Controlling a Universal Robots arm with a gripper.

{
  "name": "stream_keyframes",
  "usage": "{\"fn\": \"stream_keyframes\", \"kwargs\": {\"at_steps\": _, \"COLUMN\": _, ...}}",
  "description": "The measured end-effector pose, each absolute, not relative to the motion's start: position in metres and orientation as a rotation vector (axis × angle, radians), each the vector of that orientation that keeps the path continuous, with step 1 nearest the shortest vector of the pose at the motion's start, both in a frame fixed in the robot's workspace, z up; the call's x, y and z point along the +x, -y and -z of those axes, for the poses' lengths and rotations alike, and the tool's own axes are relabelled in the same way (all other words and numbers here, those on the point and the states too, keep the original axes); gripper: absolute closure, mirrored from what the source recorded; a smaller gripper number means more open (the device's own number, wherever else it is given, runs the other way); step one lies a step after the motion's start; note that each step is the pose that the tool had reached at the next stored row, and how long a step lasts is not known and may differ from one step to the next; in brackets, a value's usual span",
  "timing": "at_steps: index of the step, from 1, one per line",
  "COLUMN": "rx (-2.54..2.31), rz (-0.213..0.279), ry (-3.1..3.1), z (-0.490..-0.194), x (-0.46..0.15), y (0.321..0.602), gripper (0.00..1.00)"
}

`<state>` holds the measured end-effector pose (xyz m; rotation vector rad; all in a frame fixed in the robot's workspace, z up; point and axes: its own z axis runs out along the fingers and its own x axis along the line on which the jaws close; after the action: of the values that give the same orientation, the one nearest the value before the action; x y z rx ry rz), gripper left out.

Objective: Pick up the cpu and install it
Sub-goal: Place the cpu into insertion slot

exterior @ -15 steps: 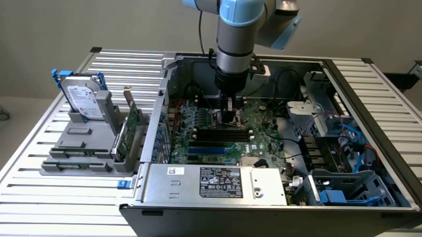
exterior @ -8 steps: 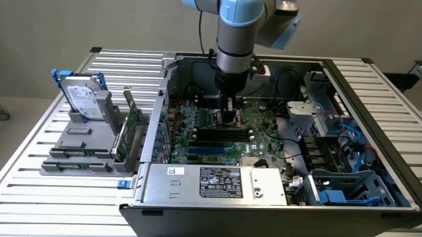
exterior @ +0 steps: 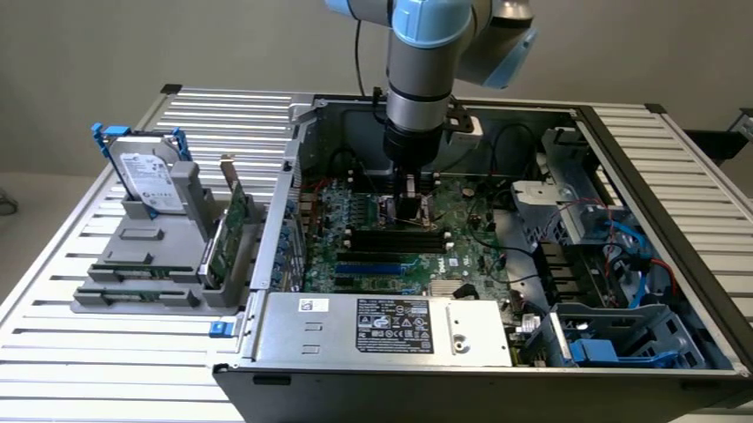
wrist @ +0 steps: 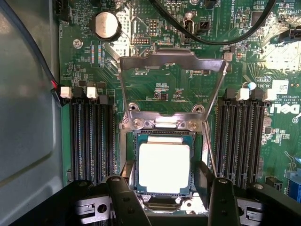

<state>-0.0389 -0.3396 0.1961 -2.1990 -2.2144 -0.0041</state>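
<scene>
- Slatted metal table against a plain pale wall; an open computer case lies on it, side panel off, inside facing up.
- Arm comes down from above, last links near vertical, wrist straight over the middle of the green motherboard.
- Grey power supply with label sits at the case's near edge; hard drive stands in a grey holder outside the case at the exterior view's left, well apart from the work.
- Gripper is low inside the case, pointing down, just above the board between the memory slots.
- Socket load frame is swung up and open, not latched.
- cpu lies flat and square in the socket, silver top up, edges lining up with the socket rim.
- Gripper is released: black fingers stand either side of the chip, spread wider than it, with a gap visible on one side; nothing held.
- Step, my read: the placing part looks done and the chip is let go; the install isn't finished while the frame is up.
- What it calls for: fingers sit close to the chip edges, so any motion must go straight away from the board, with no sideways nudge.
- Coin battery and a black cable sit beyond the socket, clear of the fingers.
</scene>
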Motion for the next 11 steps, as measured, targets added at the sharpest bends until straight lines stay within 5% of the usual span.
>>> {"fn": "stream_keyframes", "kwargs": {"at_steps": 7, "rx": -2.199, "rz": 0.004, "ry": 2.214, "z": -0.1963, "x": -0.0385, "y": 0.3395, "gripper": 0.38}}
{"fn": "stream_keyframes", "kwargs": {"at_steps": 11, "rx": -2.199, "rz": 0.004, "ry": 2.215, "z": -0.1963, "x": -0.0384, "y": 0.3395, "gripper": 0.47}}
